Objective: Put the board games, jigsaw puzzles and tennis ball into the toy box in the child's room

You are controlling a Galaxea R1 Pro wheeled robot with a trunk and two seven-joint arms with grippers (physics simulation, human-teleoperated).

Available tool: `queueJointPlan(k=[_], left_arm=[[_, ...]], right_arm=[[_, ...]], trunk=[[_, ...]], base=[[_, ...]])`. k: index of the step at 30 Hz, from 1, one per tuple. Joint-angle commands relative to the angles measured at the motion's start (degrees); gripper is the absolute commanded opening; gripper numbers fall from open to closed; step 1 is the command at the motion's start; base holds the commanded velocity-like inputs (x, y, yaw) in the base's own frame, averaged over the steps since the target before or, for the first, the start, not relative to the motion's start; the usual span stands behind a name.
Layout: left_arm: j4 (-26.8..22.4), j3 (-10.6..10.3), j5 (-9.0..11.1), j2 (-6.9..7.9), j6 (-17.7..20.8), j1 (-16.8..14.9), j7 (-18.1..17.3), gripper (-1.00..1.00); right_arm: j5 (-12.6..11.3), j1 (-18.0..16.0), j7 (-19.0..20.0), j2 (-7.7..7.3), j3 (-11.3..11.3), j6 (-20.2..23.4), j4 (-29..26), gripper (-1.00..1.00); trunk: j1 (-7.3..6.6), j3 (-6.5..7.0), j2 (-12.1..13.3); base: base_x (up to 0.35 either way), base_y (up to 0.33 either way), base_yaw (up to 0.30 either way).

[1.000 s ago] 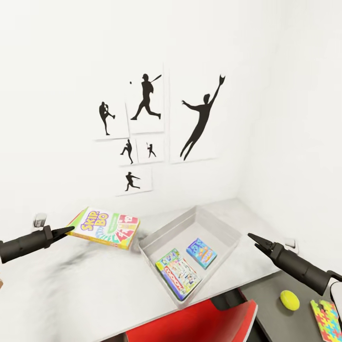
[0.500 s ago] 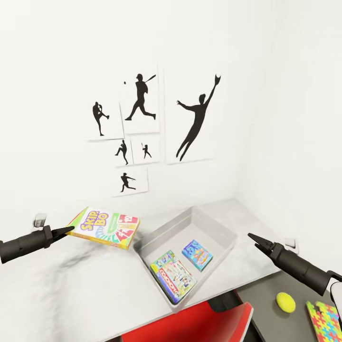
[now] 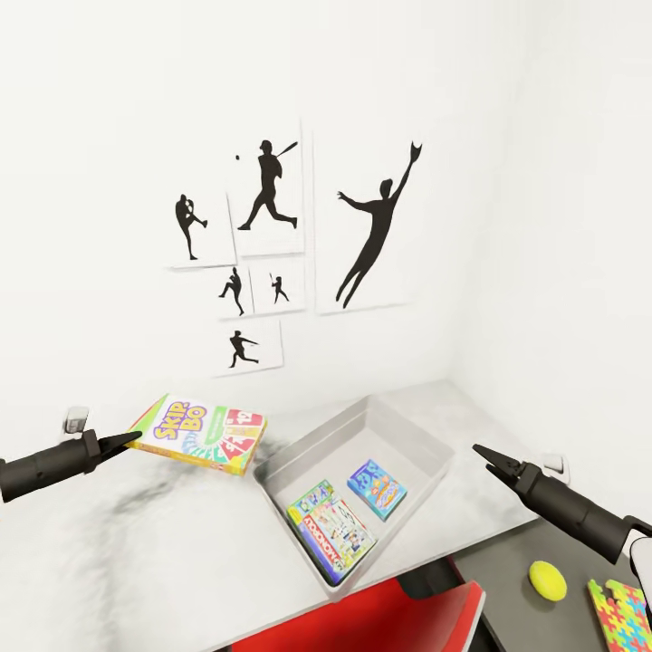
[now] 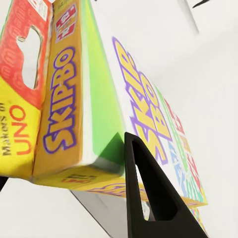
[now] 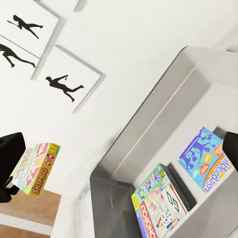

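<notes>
Left gripper (image 3: 134,438) is closed on the near-left corner of the Skip-Bo game (image 3: 201,435), holding it in the air above the table (image 3: 136,552), just left of the toy box (image 3: 426,448). The game lies nearly flat, cover up, long axis running from the gripper toward the box. Two games (image 3: 332,532) (image 3: 377,489) lie inside the box. Right gripper (image 3: 482,453) hangs empty, fingers apart, right of the box. Ball (image 3: 548,580) and puzzle (image 3: 623,614) lie on the lower dark section.
</notes>
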Motion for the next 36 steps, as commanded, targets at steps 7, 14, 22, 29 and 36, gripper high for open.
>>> queueJointPlan(k=[7, 14, 22, 29, 36], left_arm=[[0.01, 0.03, 0.19, 0.01, 0.54, -0.06, -0.18, -1.0], [0.01, -0.02, 0.2, -0.05, 0.51, -0.06, -0.21, -1.0], [-0.9, -0.13, 0.2, -2.46, 0.53, -0.03, -0.27, -1.0], [-6.54, -0.08, 0.13, -8.2, 1.52, 0.37, -0.16, -1.0], [-9.0, -0.4, 0.03, -13.69, 3.86, 0.39, 0.07, -1.0]], right_arm=[[0.27, -0.05, 0.37, 0.01, -0.09, 0.3, -0.01, 1.0], [0.53, -0.03, 0.45, 0.06, -0.01, 0.25, -0.01, 1.0], [0.78, -0.01, 0.15, 0.0, -0.19, 0.12, 0.14, 1.0], [0.8, -0.03, 0.36, -0.23, -0.34, 0.21, 0.24, 1.0], [0.76, 0.0, 0.32, -0.35, -0.39, 0.14, 0.33, 1.0]], trunk=[[0.04, -0.13, -0.13], [0.04, -0.13, -0.13], [0.04, -0.13, -0.13], [0.04, -0.13, -0.13], [0.04, -0.13, -0.13]], base=[[0.025, 0.0, 0.0], [0.002, 0.0, 0.0], [0.0, 0.0, 0.0], [0.0, 0.0, 0.0], [0.0, 0.0, 0.0]])
